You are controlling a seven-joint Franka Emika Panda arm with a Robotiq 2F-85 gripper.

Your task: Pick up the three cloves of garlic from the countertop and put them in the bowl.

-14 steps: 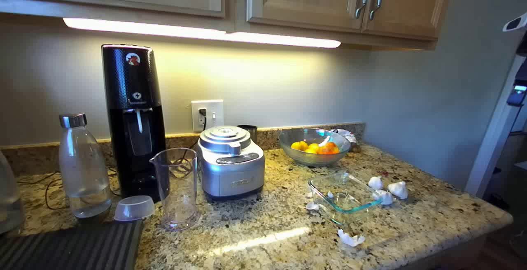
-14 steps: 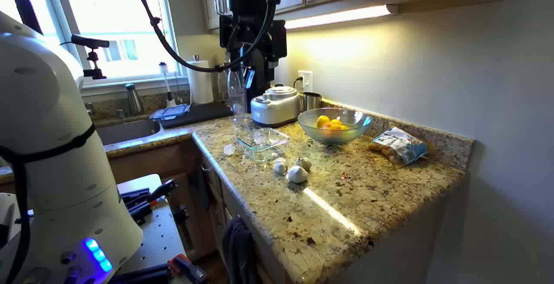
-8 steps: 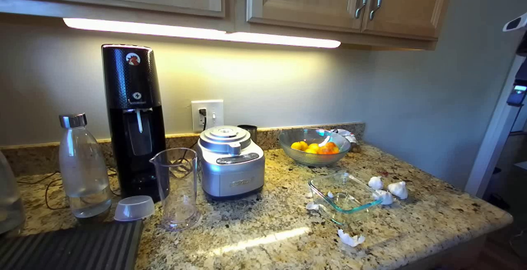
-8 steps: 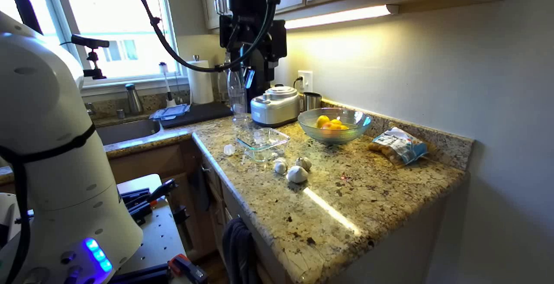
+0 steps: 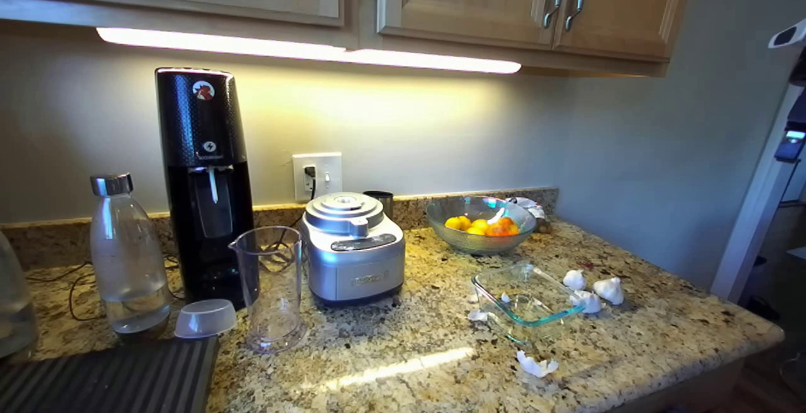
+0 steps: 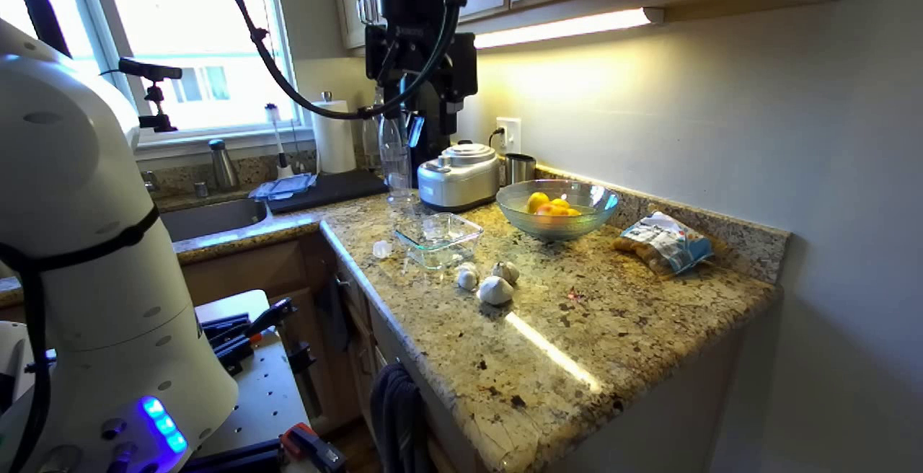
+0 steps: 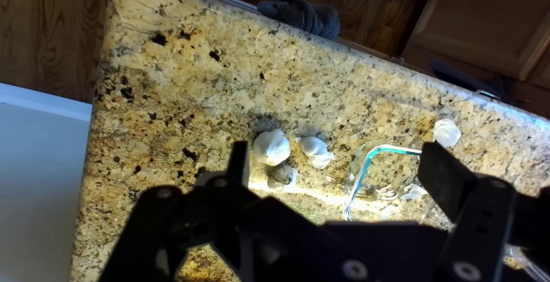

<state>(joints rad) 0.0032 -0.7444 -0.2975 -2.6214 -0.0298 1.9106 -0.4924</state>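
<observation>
Three off-white garlic pieces, whole-looking heads, lie close together on the speckled granite countertop (image 6: pixel 649 314). In the wrist view they are a large one (image 7: pixel 271 147), one to its right (image 7: pixel 317 151) and a shaded one (image 7: pixel 282 178). They show in both exterior views, at the dish's side (image 5: pixel 608 291) (image 6: pixel 495 290). The clear glass dish (image 5: pixel 535 321) with a greenish rim stands beside them; it shows in part in the wrist view (image 7: pixel 365 165). My gripper (image 7: pixel 335 161) is open and empty, well above garlic and dish. In an exterior view its fingers are hard to make out against the dark background.
A glass bowl of orange and yellow fruit (image 5: pixel 482 249) and a silver appliance base (image 6: pixel 458 184) stand behind the dish. A snack bag (image 6: pixel 667 242) lies by the wall. A clear pitcher (image 5: pixel 274 299) and black machine (image 5: pixel 201 123) stand farther along. Garlic skin (image 7: pixel 447 133) lies near the dish.
</observation>
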